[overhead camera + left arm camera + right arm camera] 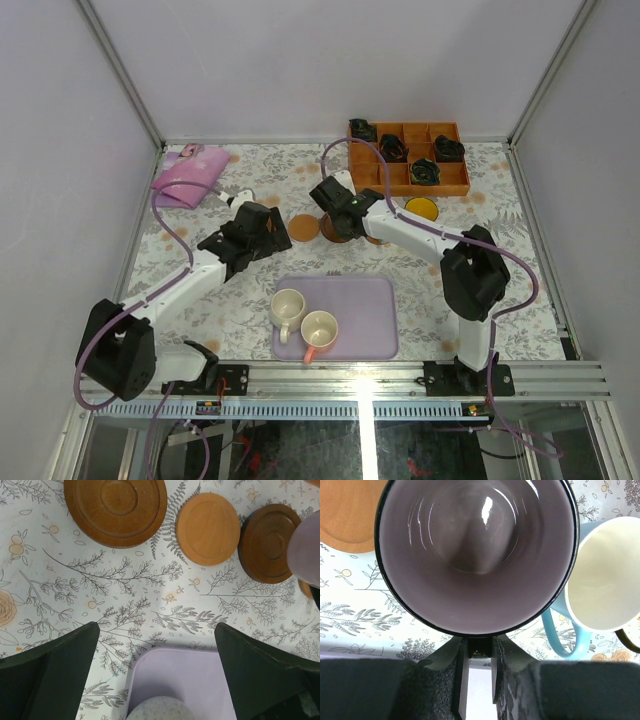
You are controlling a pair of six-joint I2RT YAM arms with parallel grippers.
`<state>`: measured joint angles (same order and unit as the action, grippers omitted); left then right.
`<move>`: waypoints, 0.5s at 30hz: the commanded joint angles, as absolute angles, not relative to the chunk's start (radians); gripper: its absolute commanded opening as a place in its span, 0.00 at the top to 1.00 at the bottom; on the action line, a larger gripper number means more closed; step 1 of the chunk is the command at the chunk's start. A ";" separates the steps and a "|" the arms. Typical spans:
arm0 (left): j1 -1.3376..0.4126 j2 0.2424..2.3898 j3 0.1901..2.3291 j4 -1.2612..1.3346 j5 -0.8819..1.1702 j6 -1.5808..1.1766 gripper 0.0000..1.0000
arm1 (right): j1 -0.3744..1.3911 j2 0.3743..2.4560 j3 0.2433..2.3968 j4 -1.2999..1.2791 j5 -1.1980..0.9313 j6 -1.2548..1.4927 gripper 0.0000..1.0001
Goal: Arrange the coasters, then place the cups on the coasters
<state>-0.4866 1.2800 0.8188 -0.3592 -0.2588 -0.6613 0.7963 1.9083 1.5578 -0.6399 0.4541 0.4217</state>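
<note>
overhead, the right tool point(480, 655) hides the mauve cup point(477, 555) it grips.

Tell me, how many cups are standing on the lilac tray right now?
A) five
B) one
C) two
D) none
C: the cream cup and the cream cup with the pink handle both stand on the lilac tray, and no other cup is on it.

Mauve cup point(475, 555), upper centre: glossy glaze with a bright highlight. Coasters point(208, 528) along the top: smooth, matt wood with turned rings. Right tool point(480, 655), bottom: black, grainy plastic. Lilac tray point(185, 675): smooth, matt plastic.
</note>
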 commanded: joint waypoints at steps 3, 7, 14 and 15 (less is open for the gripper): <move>-0.476 1.300 0.864 -0.316 -0.275 -0.649 0.00 | 0.769 1.918 1.625 -0.566 0.480 0.411 1.00; -0.473 1.310 0.862 -0.319 -0.267 -0.649 0.00 | 0.760 1.936 1.623 -0.555 0.448 0.414 1.00; -0.472 1.328 0.865 -0.322 -0.256 -0.639 0.00 | 0.755 1.969 1.645 -0.547 0.423 0.423 1.00; -0.471 1.328 0.864 -0.323 -0.255 -0.637 0.00 | 0.755 1.974 1.646 -0.548 0.421 0.424 1.00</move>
